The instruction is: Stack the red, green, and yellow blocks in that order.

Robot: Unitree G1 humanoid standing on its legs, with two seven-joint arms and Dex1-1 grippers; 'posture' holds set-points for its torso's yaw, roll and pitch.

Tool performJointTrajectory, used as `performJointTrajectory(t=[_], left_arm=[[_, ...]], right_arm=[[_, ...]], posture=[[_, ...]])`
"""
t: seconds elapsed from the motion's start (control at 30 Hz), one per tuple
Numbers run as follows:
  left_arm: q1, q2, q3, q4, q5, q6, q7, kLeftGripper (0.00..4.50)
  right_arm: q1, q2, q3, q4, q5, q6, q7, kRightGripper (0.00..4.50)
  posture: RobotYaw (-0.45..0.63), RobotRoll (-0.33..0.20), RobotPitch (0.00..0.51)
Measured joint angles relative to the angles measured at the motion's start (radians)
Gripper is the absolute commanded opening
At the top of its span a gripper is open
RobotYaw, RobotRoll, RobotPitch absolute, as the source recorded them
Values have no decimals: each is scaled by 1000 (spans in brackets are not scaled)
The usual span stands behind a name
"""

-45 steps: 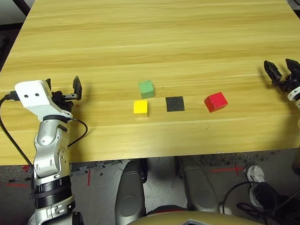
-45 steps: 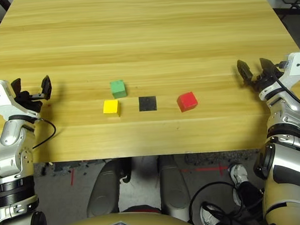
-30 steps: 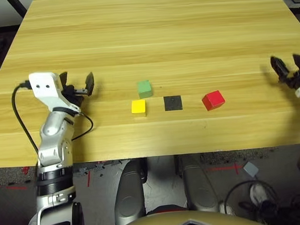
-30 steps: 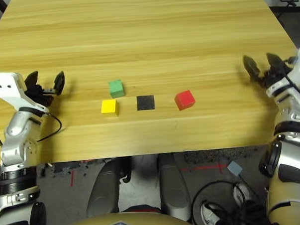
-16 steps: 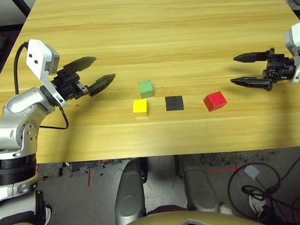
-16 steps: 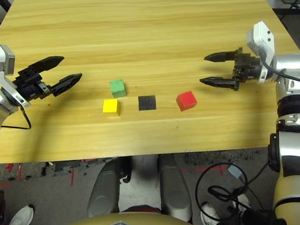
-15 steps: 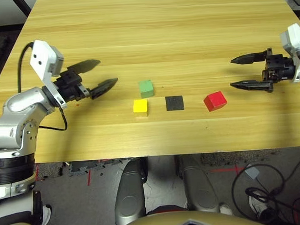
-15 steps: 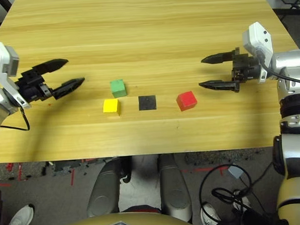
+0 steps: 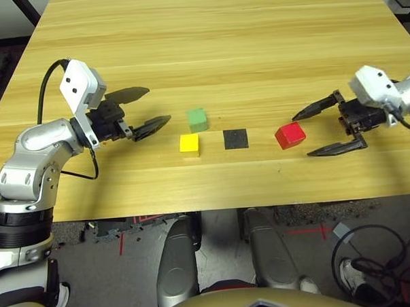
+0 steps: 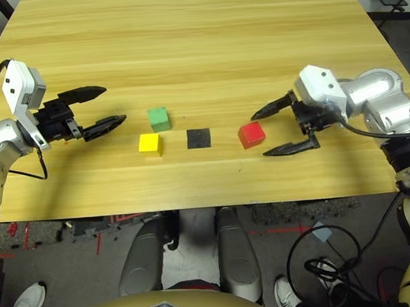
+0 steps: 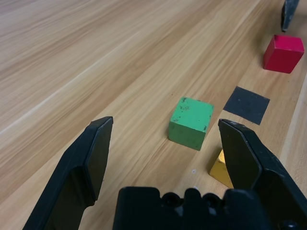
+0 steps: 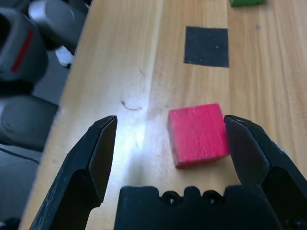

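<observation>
Closer to the red block now than half a second ago, the right claw has come inward across the tabletop, and the left claw has edged a little toward the green block. Both claws are spread wide and hold nothing. Just ahead of the right claw's fingertips sits the red block, turned at a slight angle; beyond it from that claw lies the flat black patch. Ahead of the left claw, apart from its tips, stand the green block and the yellow block, close beside each other.

None of the stacking is done: all three blocks rest separately on the tabletop. Everything is left, beginning, it seems, with the right claw closing on the red block, perhaps to set it on the patch as the base, then green on it and yellow last.
</observation>
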Motion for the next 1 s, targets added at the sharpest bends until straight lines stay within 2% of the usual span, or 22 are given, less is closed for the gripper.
performJointTrajectory(t=[0.1, 0.33, 0.43, 0.63, 0.8, 1.0], left_arm=[[2, -2, -8, -13, 10, 0, 0, 4469], [9, -13, -8, -16, 18, 0, 18, 4469], [24, -14, -8, -29, 18, 1, 27, 4500], [28, -17, -8, -37, 18, 2, 40, 4500], [28, -19, -8, -41, 18, 7, 50, 4500], [26, -19, -13, -54, 18, 20, 59, 4500]], right_arm=[[-51, 57, 34, 81, -45, -66, 0, 4500], [-112, 104, 68, 182, -87, -126, 0, 4500], [-115, 105, 96, 203, -95, -130, 0, 3988], [-119, 106, 134, 209, -93, -125, 0, 2066], [-129, 126, 126, 186, -94, -50, 0, 2033], [-166, 222, -5, -38, -129, 227, -11, 2033]], posture=[[315, -57, 223], [332, -59, 222], [336, -59, 223], [347, -58, 228], [361, -57, 228], [383, -58, 222]])
